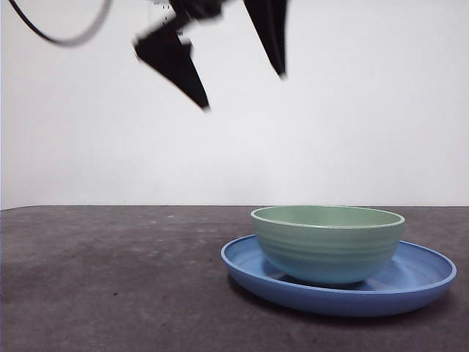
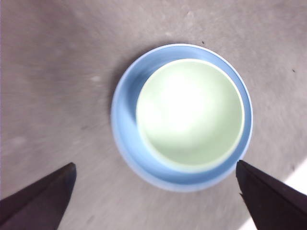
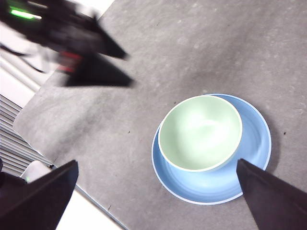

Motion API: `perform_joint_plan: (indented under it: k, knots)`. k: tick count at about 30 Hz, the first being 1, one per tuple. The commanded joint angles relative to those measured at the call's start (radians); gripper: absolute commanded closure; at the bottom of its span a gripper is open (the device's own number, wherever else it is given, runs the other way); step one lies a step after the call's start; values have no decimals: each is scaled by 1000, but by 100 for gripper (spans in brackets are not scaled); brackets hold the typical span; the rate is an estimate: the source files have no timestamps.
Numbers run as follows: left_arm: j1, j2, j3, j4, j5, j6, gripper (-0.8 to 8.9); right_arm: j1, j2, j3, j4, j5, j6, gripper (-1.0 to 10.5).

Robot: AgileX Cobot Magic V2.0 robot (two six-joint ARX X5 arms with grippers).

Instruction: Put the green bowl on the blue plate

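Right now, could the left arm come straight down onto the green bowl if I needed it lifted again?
Probably not straight down. The left gripper is high up, to the left of the green bowl, its fingers open wide. The bowl sits in the blue plate, and nothing is between gripper and bowl.

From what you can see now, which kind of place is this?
Probably a robot test bench, not a kitchen: a bare dark grey table before a plain white wall, holding only the green bowl on the blue plate.
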Motion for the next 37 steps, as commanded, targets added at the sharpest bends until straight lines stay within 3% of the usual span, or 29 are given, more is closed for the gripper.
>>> perform_joint_plan:
  k: [1, 5, 13, 19, 24, 30, 37]
  knots:
    - [-2, -85, 19, -45, -6, 63, 277, 4, 2, 17, 9, -1, 4, 401]
    - [3, -278, -41, -66, -8, 94, 278, 4, 2, 17, 9, -1, 4, 401]
    - [12, -653, -367, 94, -9, 101, 283, 4, 2, 17, 9, -1, 5, 401]
    - [12, -953, -650, 254, -8, 12, 283, 4, 2, 17, 9, -1, 4, 401]
    - [12, -1152, -782, 260, -7, -67, 283, 4, 2, 17, 9, -1, 4, 401]
    - [12, -1271, -809, 166, 0, -84, 283, 4, 2, 17, 9, -1, 4, 401]
    - [12, -1284, -809, 106, 5, -54, 283, 4, 3, 17, 9, -1, 4, 401]
